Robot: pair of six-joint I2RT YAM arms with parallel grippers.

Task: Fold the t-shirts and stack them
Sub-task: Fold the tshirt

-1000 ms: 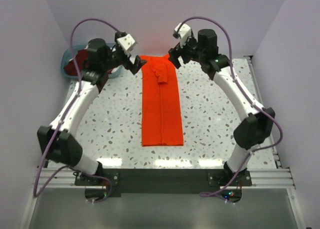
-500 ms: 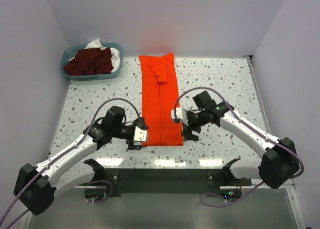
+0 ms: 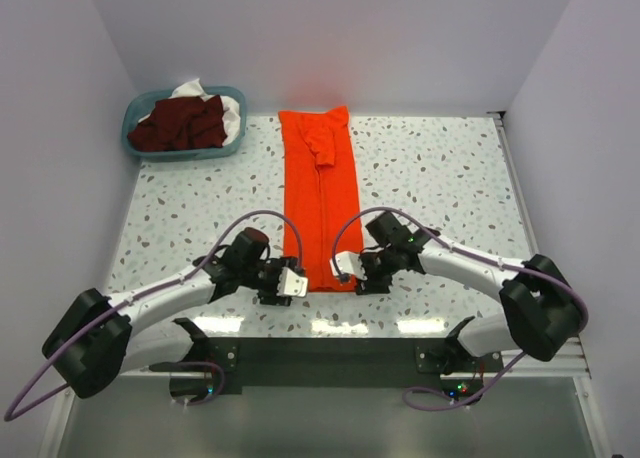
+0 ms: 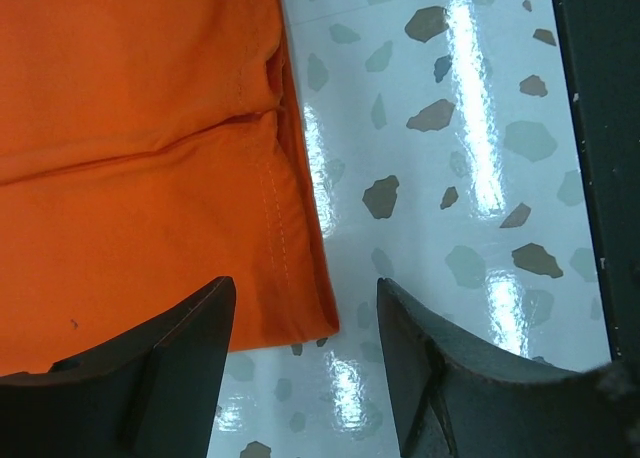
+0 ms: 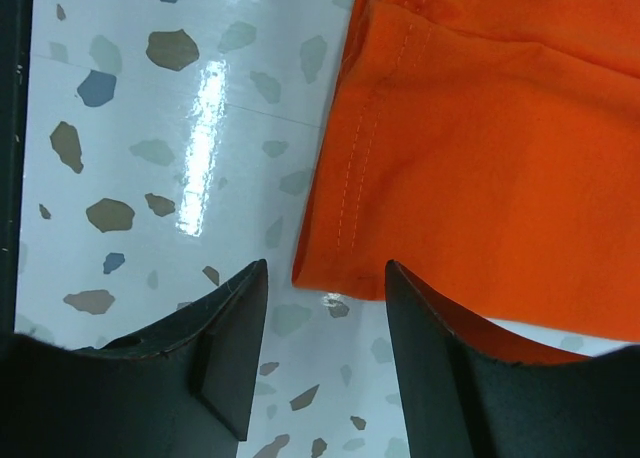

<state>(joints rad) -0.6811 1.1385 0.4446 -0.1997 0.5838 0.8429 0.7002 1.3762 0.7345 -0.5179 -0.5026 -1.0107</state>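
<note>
The bright orange-red t-shirt (image 3: 320, 193) lies folded lengthwise in a long strip down the middle of the table. My left gripper (image 3: 293, 283) is open and empty at the strip's near left corner. In the left wrist view (image 4: 305, 298) its fingers straddle that corner of the shirt (image 4: 140, 158). My right gripper (image 3: 342, 268) is open and empty at the near right corner. In the right wrist view (image 5: 326, 273) its fingers straddle the shirt's hem corner (image 5: 480, 128). Dark maroon shirts (image 3: 182, 123) and white cloth (image 3: 203, 88) sit in the basket.
A teal plastic basket (image 3: 132, 146) stands at the far left corner. The speckled white table (image 3: 440, 178) ends in a dark front rail (image 3: 320, 353) just behind the grippers. Grey walls enclose the left, right and back.
Both arms swung from the shirt's far end to its near end. In the last half second each gripper closed in on its near corner of the strip.
</note>
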